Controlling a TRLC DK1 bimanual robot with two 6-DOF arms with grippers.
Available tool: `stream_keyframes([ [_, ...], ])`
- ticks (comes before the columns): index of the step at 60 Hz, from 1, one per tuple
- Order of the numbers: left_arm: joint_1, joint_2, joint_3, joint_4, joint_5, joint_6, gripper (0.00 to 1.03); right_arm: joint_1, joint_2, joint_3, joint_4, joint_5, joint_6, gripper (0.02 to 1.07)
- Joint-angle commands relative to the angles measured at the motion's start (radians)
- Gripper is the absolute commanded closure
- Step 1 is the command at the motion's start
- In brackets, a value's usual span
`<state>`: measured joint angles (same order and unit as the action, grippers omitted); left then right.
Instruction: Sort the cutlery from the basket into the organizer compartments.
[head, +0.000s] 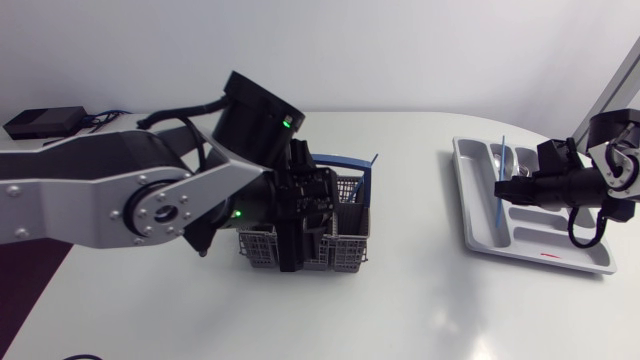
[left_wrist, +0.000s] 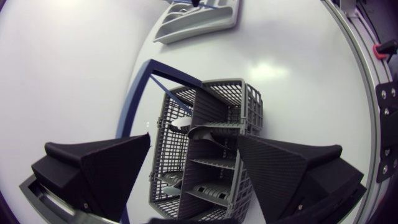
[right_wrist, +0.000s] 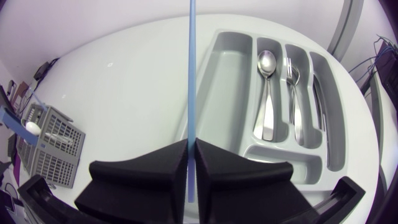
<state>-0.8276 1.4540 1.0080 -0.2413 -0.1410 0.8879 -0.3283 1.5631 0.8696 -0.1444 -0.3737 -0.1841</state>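
The jaws of our right gripper (right_wrist: 191, 152) are pinched almost together on one thin blue stick (right_wrist: 191, 74), a finger pressing it from each side. The stick runs straight ahead of the fingers. Below it lies the grey organizer (right_wrist: 227, 81), where we count six compartments: four long ones side by side and two across their near end. The stick hangs over the edge of the widest long compartment. One spoon (right_wrist: 266, 87) lies in the next compartment and one fork (right_wrist: 292, 93) in the one after. The last long compartment holds something slim that we cannot identify.

The jaws of our left gripper (left_wrist: 194, 142) stand wide and hold nothing, spread above the one grey mesh basket (left_wrist: 252, 106) with its blue handle (left_wrist: 138, 93). Some grey pieces lie deep in the basket's cells, and we cannot count them. In the head view the basket and the organizer sit well apart on the white table (head: 420, 300).
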Motion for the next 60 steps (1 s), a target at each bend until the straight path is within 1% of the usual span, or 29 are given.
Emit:
stream_keyframes([
  [1,-0.013,0.043,-0.031,0.007,-0.022,0.086,0.07,0.009,0.086,0.055,0.017,0.025,0.051,1.01],
  [14,-0.036,0.075,-0.042,0.042,-0.085,0.189,0.07,0.029,0.213,0.140,0.016,0.076,0.080,1.01],
  [32,-0.036,0.111,-0.060,0.117,-0.112,0.296,0.07,0.040,0.311,0.204,-0.011,0.110,0.101,1.01],
  [35,-0.033,0.117,-0.054,0.120,-0.114,0.304,0.07,0.040,0.318,0.207,-0.020,0.110,0.100,0.99],
  [38,-0.031,0.121,-0.045,0.112,-0.114,0.316,0.07,0.041,0.321,0.206,-0.024,0.111,0.097,0.94],
  [44,-0.038,0.126,-0.032,0.099,-0.114,0.322,0.07,0.043,0.314,0.195,-0.024,0.110,0.087,0.80],
  [48,-0.044,0.124,-0.039,0.111,-0.114,0.324,0.07,0.041,0.305,0.187,-0.026,0.107,0.078,0.76],
  [51,-0.048,0.121,-0.048,0.115,-0.114,0.325,0.07,0.041,0.296,0.178,-0.026,0.105,0.072,0.70],
  [57,-0.050,0.103,-0.068,0.149,-0.114,0.318,0.13,0.048,0.258,0.144,-0.018,0.105,0.060,0.54],
  [60,-0.050,0.092,-0.069,0.149,-0.114,0.307,0.18,0.055,0.235,0.128,-0.014,0.105,0.055,0.49],
])
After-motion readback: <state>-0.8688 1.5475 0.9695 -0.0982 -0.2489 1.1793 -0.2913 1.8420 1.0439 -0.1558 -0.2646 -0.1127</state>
